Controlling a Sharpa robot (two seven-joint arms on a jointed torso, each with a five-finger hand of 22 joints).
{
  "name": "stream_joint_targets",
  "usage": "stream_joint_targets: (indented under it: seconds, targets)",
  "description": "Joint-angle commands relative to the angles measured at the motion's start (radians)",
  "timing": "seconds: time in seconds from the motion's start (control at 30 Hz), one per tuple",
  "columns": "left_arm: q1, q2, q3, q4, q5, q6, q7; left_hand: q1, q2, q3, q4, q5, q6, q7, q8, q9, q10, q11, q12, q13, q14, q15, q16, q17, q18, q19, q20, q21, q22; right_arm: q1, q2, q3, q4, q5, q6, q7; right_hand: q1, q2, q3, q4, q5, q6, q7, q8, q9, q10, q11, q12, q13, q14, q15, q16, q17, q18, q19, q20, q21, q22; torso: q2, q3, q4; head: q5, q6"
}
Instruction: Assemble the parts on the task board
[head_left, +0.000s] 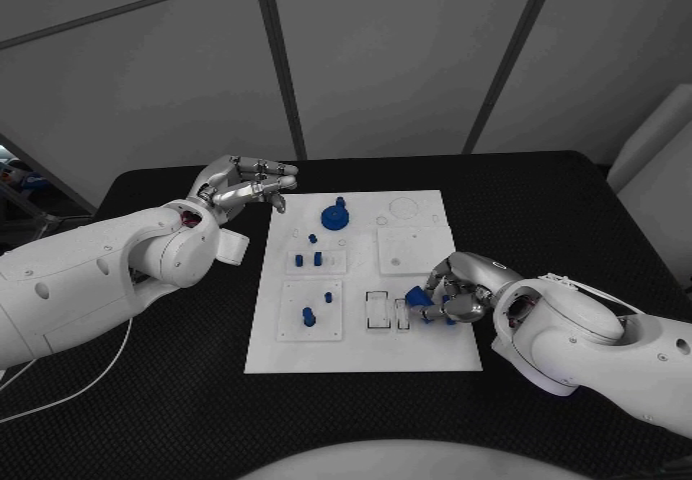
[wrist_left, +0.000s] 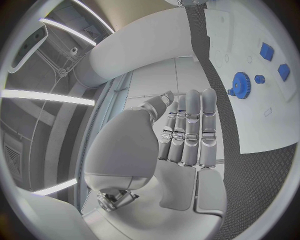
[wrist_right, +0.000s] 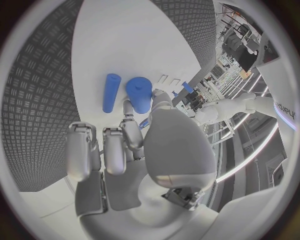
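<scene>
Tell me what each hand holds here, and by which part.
The right hand pinches a blue part at its end over the task board. The left hand holds nothing.

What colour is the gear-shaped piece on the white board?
Blue; the gear shows best in the left wrist view.

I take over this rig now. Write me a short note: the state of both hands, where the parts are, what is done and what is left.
Left hand: holds nothing, beside the task board, off its far left corner.
Right hand: over the board's near right area, fingers at a blue part; whether it grips is unclear. Blue cylinder lies beside it.
Blue gear stands at the far side; small blue pegs at the left modules.
Left: seat the remaining loose parts.
</scene>
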Motion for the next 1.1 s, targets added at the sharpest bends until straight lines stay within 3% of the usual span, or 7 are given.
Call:
stream_joint_targets:
  seconds: [0.03,0.27,0.43,0.83,0.97,1.1]
  targets:
    - [0.001,0.000,0.001,0.002,0.004,0.007,0.002,-0.005,0.004,0.003,0.003,0.004,0.003,0.003,-0.006,0.000,-0.006,-0.002,0.006,0.000,0.001,0.003,-0.006,-0.001,0.007,-0.003,0.005,-0.007,-0.001,-0.001,-0.003,-0.002,0.017,0.076,-0.068,0.013,0.001,0.014,-0.001,0.007,0.007,0.024,-0.018,0.004,0.014,0.009,0.000,0.006,0.004,0.075,-0.006,0.005,0.118,-0.018,0.024,-0.006,0.007,0.111,0.000,-0.0007,-0.0002,0.000,0.001]
    - [0.001,0.001,0.000,0.002,0.004,0.009,0.001,-0.005,0.004,0.003,0.003,0.004,0.003,0.003,-0.006,0.000,-0.006,-0.002,0.006,0.000,0.001,0.003,-0.006,-0.001,0.007,-0.003,0.005,-0.007,-0.001,-0.001,-0.007,-0.002,0.038,0.103,-0.142,0.038,0.002,0.024,0.002,0.007,0.018,0.032,-0.023,0.010,0.018,0.017,-0.004,0.012,0.014,0.076,-0.009,0.008,0.124,-0.020,0.027,-0.009,0.011,0.117,0.000,-0.0008,-0.0008,-0.002,0.003]
    - [0.001,0.002,0.000,0.002,0.004,0.009,0.001,-0.005,0.004,0.003,0.003,0.004,0.003,0.003,-0.006,0.000,-0.006,-0.002,0.006,0.000,0.001,0.003,-0.006,-0.001,0.007,-0.003,0.005,-0.007,-0.001,-0.001,0.004,-0.002,0.040,0.102,-0.157,0.053,0.003,0.026,0.002,0.007,0.021,0.034,-0.025,0.011,0.019,0.019,-0.006,0.014,0.017,0.077,-0.010,0.009,0.126,-0.020,0.029,-0.010,0.012,0.119,0.000,-0.0007,-0.0007,-0.003,0.007]
    - [0.001,0.002,0.000,0.004,0.004,0.010,0.001,-0.005,0.004,0.003,0.003,0.004,0.003,0.003,-0.006,0.000,-0.006,-0.002,0.006,0.000,0.001,0.003,-0.006,-0.001,0.007,-0.003,0.005,-0.007,-0.001,-0.001,0.051,-0.002,0.033,0.102,-0.112,0.074,-0.035,0.025,-0.017,0.010,0.004,0.042,-0.029,0.018,0.025,0.026,-0.009,0.016,0.024,0.078,-0.014,0.012,0.132,-0.021,0.031,-0.014,0.014,0.122,0.000,-0.0007,-0.0003,0.001,0.008]
    - [0.001,0.002,0.000,0.004,0.004,0.011,0.001,-0.005,0.004,0.003,0.003,0.004,0.003,0.003,-0.006,0.000,-0.006,-0.002,0.006,0.000,0.001,0.003,-0.006,-0.001,0.007,-0.003,0.005,-0.007,-0.001,-0.001,0.067,-0.002,0.026,0.102,-0.076,0.067,-0.060,0.027,-0.029,0.010,-0.027,0.048,-0.031,0.022,0.029,0.030,-0.011,0.017,0.027,0.078,-0.015,0.012,0.134,-0.021,0.032,-0.016,0.015,0.125,0.001,-0.0016,0.0003,0.002,0.006]
    - [0.001,0.002,0.000,0.005,0.004,0.012,0.000,-0.004,0.004,0.003,0.002,0.005,0.003,0.003,-0.007,0.000,-0.007,-0.002,0.007,0.000,0.001,0.003,-0.007,-0.002,0.007,-0.003,0.005,-0.007,-0.001,-0.001,0.079,-0.002,0.017,0.094,-0.038,0.053,-0.103,0.029,-0.047,0.011,-0.088,0.059,-0.035,0.032,0.036,0.033,-0.014,0.014,0.028,0.078,-0.017,0.011,0.132,-0.021,0.030,-0.017,0.014,0.123,0.001,-0.0018,0.0002,0.003,0.005]
